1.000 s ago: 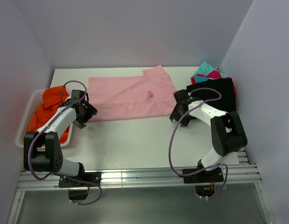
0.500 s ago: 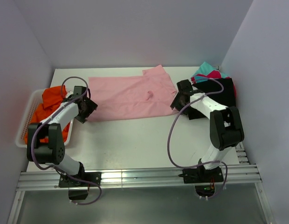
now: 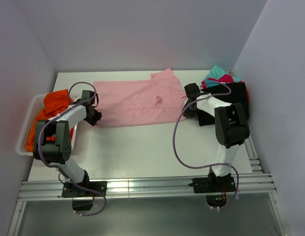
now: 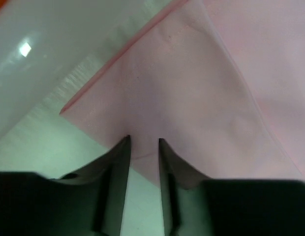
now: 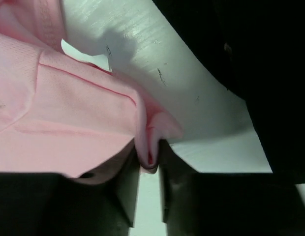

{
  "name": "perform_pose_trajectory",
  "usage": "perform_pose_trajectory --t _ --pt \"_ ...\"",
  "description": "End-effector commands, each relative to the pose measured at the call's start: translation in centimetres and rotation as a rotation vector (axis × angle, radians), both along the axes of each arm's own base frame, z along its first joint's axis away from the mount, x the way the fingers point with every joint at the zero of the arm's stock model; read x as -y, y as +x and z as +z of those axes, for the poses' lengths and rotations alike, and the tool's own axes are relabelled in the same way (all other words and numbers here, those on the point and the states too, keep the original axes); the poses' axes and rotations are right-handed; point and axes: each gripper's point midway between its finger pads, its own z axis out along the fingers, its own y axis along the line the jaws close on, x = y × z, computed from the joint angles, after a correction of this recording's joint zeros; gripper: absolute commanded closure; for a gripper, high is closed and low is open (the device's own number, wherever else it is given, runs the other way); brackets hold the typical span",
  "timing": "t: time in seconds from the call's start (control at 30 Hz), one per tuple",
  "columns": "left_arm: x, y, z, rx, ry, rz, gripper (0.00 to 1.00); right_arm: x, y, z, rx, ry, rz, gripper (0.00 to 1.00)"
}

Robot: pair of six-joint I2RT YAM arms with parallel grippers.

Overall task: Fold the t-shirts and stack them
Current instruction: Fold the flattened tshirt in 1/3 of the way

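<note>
Bright even light; glare on the table (image 4: 24, 49), wrist views blurred.

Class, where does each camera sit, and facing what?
Top external: above and behind, looking down at the table; left arm and right arm show.
Left wrist: on left arm, facing pink t-shirt corner; own jaws show.
Right wrist: on right arm, facing pinched pink fold; own jaws show.
All share the pink t-shirt.
</note>
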Motion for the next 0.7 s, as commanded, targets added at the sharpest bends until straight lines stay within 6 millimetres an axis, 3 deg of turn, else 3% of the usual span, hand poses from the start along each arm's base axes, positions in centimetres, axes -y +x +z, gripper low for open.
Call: perform_pose_trajectory --t 0.0,0.03,0.07,0.13,0.43,0.6,0.67 --pt "-1.4 -2.7 -3.4 -0.134 0.007 0.045 0.74 0.8 0.4 -0.3 -0.020 -0.036 -0.020 0.78" --pt "-1.4 -2.7 -3.6 -0.140 0.006 0.043 0.80 1.0 0.4 -0.3 -0.024 -0.042 -0.022 0.84" --pt "-1.4 -2.8 -4.0 -0.150 0.006 0.040 0.91 1.2 0.2 -0.2 -0.029 -0.046 -0.024 0.97" --pt "-1.4 -3.0 -4.3 -0.159 0.006 0.039 1.00 1.3 0.0 0.0 -0.032 -0.050 -0.024 1.00" --pt "-1.3 -3.8 -3.4 -0.150 0.003 0.026 1.00 3.1 -3.1 2.3 -0.059 -0.103 -0.053 1.00" --pt "-0.6 -6.1 -2.9 -0.157 -0.007 0.027 1.00 3.8 -6.4 3.5 -0.082 -0.105 -0.073 1.00" --pt "-0.1 -7.4 -2.3 -0.156 -0.008 0.019 1.00 4.0 -8.1 3.1 -0.117 -0.103 -0.073 1.00"
